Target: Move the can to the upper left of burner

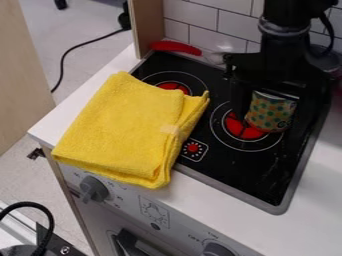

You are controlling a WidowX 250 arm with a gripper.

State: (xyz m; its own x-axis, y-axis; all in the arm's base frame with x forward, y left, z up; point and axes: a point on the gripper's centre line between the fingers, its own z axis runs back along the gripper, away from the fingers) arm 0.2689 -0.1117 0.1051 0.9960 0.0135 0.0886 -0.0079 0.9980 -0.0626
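The black gripper (270, 89) hangs over the right part of the black stove top in the camera view. Directly below it is the can (270, 114), with a pattern of green and orange dots and a metal rim. The gripper covers the can's upper end and dark parts of it stand close around the can. The can is slightly tilted and overlaps the right side of the right red burner (235, 127). Whether its base touches the stove cannot be made out.
A folded yellow towel (123, 131) covers the stove's left front and part of the white counter (204, 192). Beyond it are the left burner (175, 86) and a red-handled utensil (176, 48) along the back edge. A tiled wall (230, 27) stands behind.
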